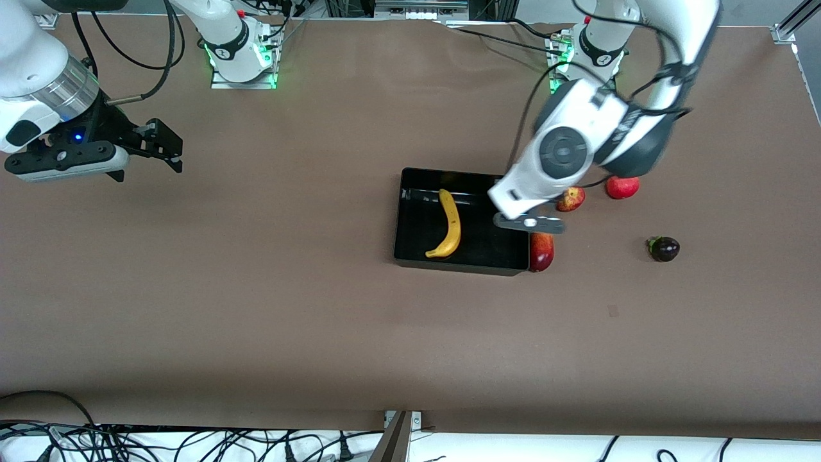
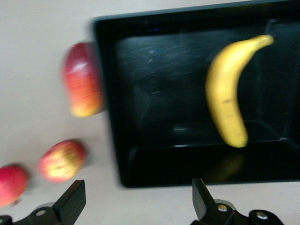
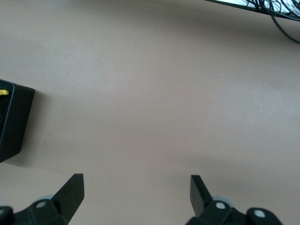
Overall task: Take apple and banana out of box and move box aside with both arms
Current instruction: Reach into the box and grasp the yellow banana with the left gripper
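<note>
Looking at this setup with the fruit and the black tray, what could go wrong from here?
The banana lies in the box; the open left gripper, hanging over the box's edge, could snag the wall when reaching in. The mango touches the box's wall, so sliding the box may roll it. The open right gripper waits at its own end.

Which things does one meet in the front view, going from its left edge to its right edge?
right gripper → box → banana → mango → apple → pomegranate → small dark fruit. The left gripper, over the box's edge, overlaps several and is left out.
</note>
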Robot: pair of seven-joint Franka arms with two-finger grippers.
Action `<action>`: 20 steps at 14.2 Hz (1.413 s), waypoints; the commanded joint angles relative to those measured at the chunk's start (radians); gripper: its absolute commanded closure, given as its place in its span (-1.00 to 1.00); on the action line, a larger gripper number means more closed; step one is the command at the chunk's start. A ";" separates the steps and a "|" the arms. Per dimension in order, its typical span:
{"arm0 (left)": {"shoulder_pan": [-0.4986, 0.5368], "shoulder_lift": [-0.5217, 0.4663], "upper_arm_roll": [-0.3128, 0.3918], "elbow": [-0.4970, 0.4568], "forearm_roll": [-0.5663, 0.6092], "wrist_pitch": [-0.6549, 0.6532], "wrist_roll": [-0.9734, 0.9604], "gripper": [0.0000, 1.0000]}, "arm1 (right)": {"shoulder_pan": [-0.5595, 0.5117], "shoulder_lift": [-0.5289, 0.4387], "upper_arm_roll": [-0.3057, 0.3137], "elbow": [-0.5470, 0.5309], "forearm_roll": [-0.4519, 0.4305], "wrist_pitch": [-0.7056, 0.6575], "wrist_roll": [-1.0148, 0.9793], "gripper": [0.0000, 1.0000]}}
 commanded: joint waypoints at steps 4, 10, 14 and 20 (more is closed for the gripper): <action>-0.130 0.268 0.008 0.070 0.012 0.281 -0.186 -1.00 | -0.001 0.002 0.003 0.008 -0.016 0.003 0.004 -1.00; -0.148 0.337 0.010 0.034 0.116 0.442 -0.271 -0.93 | -0.006 0.004 0.002 0.008 -0.014 -0.001 0.004 -1.00; -0.135 0.340 0.013 0.000 0.118 0.522 -0.265 0.67 | -0.006 0.007 0.001 0.008 -0.014 0.000 -0.004 -1.00; -0.119 0.308 0.011 0.013 0.118 0.416 -0.257 1.00 | -0.006 0.007 0.002 0.008 -0.016 0.002 -0.005 -1.00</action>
